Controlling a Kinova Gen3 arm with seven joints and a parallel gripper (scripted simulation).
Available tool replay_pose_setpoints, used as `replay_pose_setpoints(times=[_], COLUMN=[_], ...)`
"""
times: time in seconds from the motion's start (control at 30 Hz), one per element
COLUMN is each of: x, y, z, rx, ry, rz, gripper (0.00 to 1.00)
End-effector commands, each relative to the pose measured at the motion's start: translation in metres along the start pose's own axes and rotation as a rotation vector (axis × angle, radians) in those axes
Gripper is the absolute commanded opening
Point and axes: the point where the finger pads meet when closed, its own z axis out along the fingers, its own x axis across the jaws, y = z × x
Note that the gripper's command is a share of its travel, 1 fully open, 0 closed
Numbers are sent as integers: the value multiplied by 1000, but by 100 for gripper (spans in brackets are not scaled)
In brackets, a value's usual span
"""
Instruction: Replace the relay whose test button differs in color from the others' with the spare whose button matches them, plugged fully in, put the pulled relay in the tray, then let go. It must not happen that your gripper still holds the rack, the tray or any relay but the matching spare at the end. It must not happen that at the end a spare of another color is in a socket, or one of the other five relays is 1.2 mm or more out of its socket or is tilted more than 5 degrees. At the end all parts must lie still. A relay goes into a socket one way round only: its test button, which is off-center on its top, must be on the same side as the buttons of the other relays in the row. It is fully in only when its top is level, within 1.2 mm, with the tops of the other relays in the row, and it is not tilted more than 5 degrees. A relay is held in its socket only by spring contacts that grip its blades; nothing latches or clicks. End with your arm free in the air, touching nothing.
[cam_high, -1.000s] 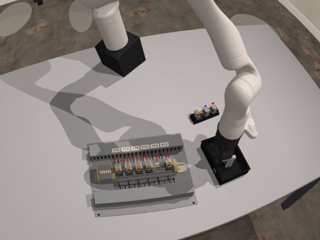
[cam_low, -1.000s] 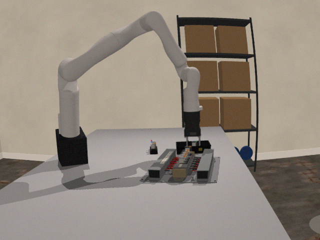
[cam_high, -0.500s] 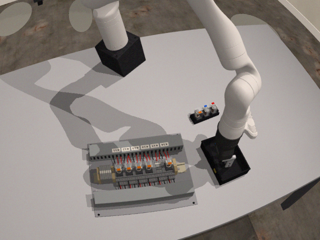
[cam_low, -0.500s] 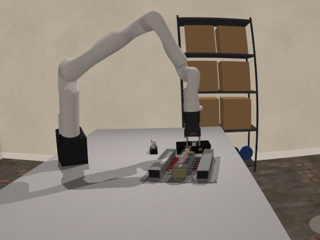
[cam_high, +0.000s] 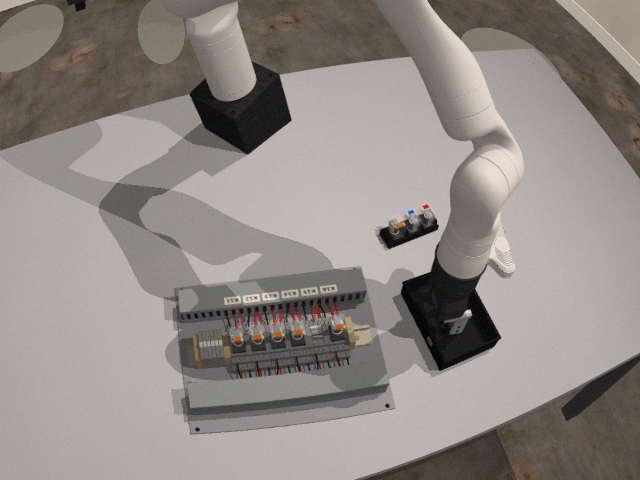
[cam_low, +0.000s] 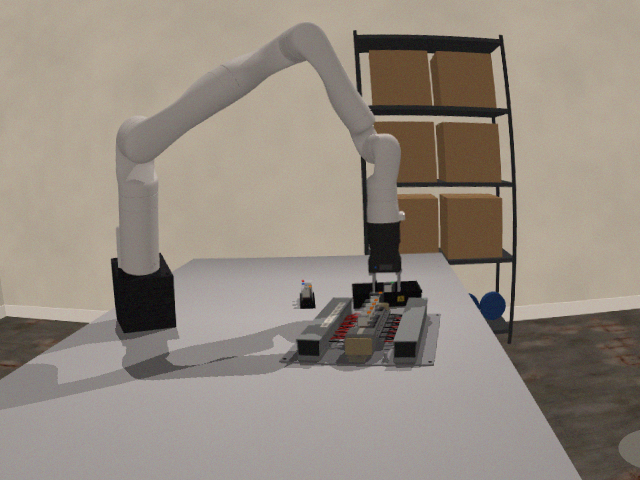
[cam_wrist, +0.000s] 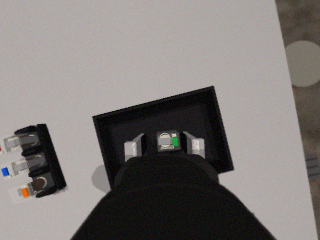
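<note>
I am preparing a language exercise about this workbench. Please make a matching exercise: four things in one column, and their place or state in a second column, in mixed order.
Things:
1. green-button relay
2. orange-button spare
3. hand
4. fifth socket from the left, top view

Place or state:
a. open, holding nothing
b. empty
c. in the black tray
d. in the spare holder

Pairs: 1-c, 2-d, 3-a, 4-b
</note>
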Motion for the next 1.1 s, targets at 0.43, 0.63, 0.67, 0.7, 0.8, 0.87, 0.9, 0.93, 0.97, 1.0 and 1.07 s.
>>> replay_pose_setpoints(times=[0.43,0.63,0.67,0.7,0.8,0.87,0.9,0.93,0.97,1.0,1.07], x=[1,1,1,1,1,1,1,1,1,1,1], y=[-1,-1,-1,-1,-1,-1,-1,-1,-1,-1,-1], z=[-5,-6,-7,-7,-8,-8,-8,-8,-8,-8,-9], rx=[-8,-8,-8,-8,-8,-8,-8,-8,-9,-9,-9], ry=[-8,-7,-7,-7,-7,-7,-7,-7,-8,-8,-8], rz=[0,0,0,0,0,0,0,0,0,0,0], gripper=[100,100,100,100,100,100,100,100,100,100,100])
